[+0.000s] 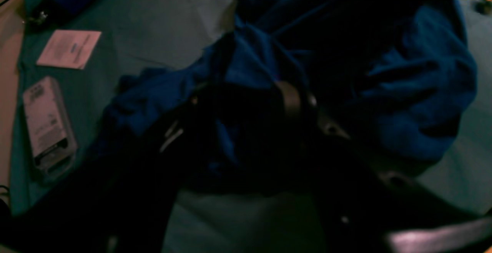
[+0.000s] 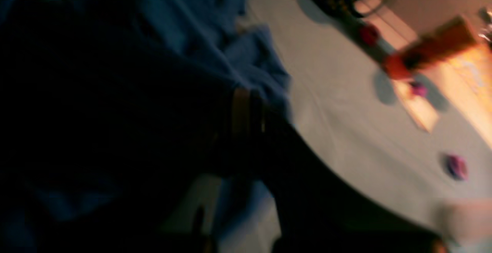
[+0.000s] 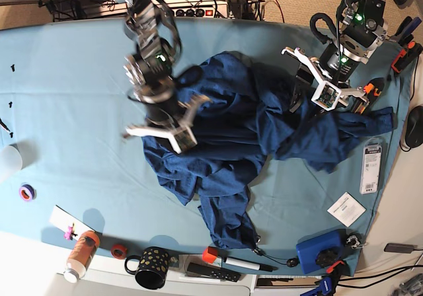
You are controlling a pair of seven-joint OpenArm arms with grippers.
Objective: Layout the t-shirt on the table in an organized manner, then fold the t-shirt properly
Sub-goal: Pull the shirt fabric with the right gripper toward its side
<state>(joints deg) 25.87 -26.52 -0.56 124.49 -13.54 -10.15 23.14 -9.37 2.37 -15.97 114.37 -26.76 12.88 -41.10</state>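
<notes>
The t-shirt (image 3: 231, 137) is seen crumpled mid-tabletop (image 3: 66, 98), nearer the right edge. It is gripped by the clenched right tool (image 3: 173, 125); cloth is straddled by the left tool (image 3: 316, 92), grip uncertain.

A dark navy-blue t-shirt (image 3: 231, 137) lies on the light teal desk (image 3: 66, 91); lower centre, a black mug (image 3: 151, 267) has yellow dots.

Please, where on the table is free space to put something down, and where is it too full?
Free: the wide light teal tablecloth left of the crumpled navy-blue t-shirt, as far as the small purple tape ring. Crowded: the near edge, around the black dotted mug, and the right edge, by the white paper card.
</notes>
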